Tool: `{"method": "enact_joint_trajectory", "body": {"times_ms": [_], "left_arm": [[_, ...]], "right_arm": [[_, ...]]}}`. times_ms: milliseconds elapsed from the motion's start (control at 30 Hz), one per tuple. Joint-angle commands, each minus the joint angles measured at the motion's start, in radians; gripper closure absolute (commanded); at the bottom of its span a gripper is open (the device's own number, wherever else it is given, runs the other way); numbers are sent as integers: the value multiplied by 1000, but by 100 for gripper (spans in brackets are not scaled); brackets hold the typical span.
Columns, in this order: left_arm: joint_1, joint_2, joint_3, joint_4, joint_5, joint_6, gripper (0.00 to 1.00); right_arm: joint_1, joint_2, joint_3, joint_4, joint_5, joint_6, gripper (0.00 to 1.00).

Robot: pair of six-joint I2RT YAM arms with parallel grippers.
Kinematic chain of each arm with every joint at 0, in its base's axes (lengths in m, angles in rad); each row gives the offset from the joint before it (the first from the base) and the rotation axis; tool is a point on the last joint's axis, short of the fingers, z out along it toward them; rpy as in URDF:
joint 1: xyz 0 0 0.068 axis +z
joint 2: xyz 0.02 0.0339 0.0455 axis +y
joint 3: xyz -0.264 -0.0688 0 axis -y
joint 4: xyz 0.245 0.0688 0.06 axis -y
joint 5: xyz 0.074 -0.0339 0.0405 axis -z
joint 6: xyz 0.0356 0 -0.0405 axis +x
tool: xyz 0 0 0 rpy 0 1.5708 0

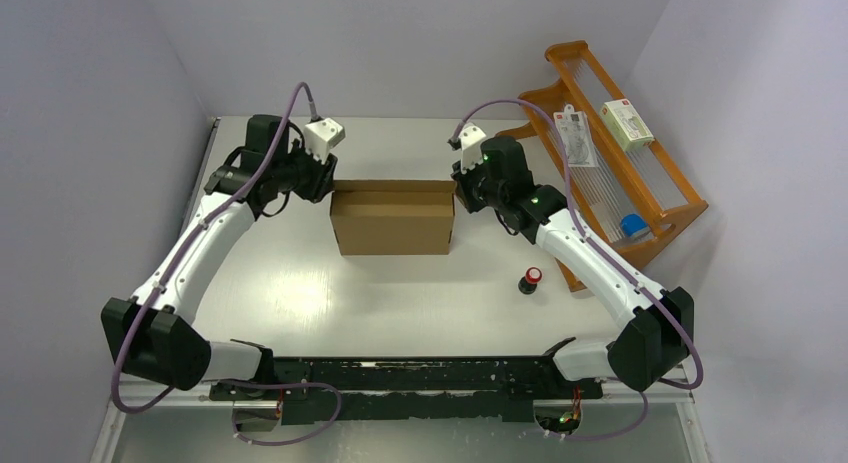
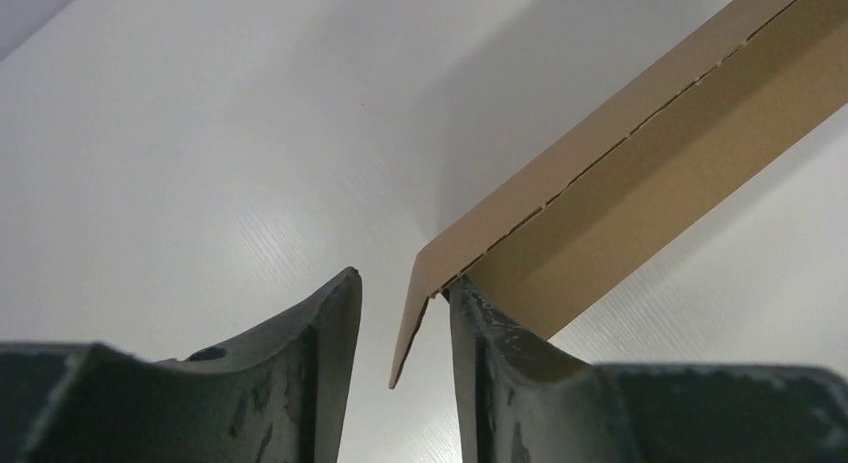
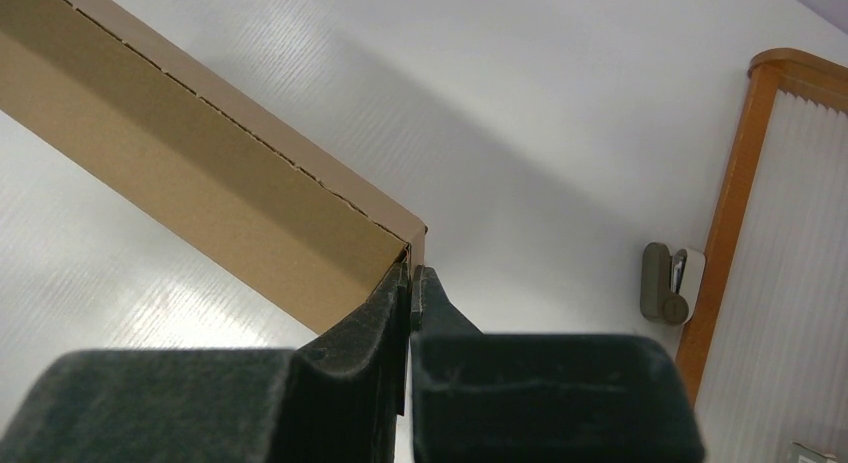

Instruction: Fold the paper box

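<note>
Left hand (image 2: 402,281) is at the far-left cnr of the paper box (image 1: 392,223). Its fingers are apart, w/ the box's short end flap hanging btwn them. One finger (image 2: 500,353) touches the inner side of the cardboard, the other is clear of it, so no clamp there.

The paper box sits mid-counter (image 1: 300,283) btwn the two arms. It's brown corrugated, long near wall upright and facing the bases, w/ a narrow folded strip along the top edge. Perforated crease lines show in both wrist views.

Right hand (image 3: 412,275) is at the far-right cnr, fingers pressed together on the cardboard edge at that cnr, as far as the wrist view shows.

Off to the right are a small red-capped item (image 1: 530,279) on the counter and a wooden rack (image 1: 688,205) w/ a white-and-green carton (image 1: 627,123). Neither is touched.

Progress, as a judgement: roughly midway. The sheet is already up as a box shape w/ the long wall and creases formed. Prob left to do: end flaps tucked in, cnrs squared, lid folded over and shut. Can't tell from above whether the far wall or the inside tabs are seated.
</note>
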Motion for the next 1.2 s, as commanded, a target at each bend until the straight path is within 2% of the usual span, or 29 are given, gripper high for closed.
{"method": "enact_joint_trajectory", "body": {"times_ms": [0,100,233,533,667,900,1167], "left_arm": [[0,-56,-33,13,-43,7,55],[0,-69,-61,27,-68,17,52],[0,-73,-70,20,-72,22,54],[-3,-82,-94,30,-58,37,64],[-3,-68,-85,23,-40,42,68],[-3,-81,-80,34,2,52,62],[-3,-69,-71,24,42,40,78]], "right_arm": [[-12,-3,10,9,-2,7,100],[-12,-6,10,8,0,4,97],[-13,4,12,5,7,0,93],[-14,14,18,-2,1,-4,86],[-13,9,18,-1,-1,-5,86],[-13,10,19,-2,-10,-7,86],[-13,14,23,-10,-22,7,92]]}}
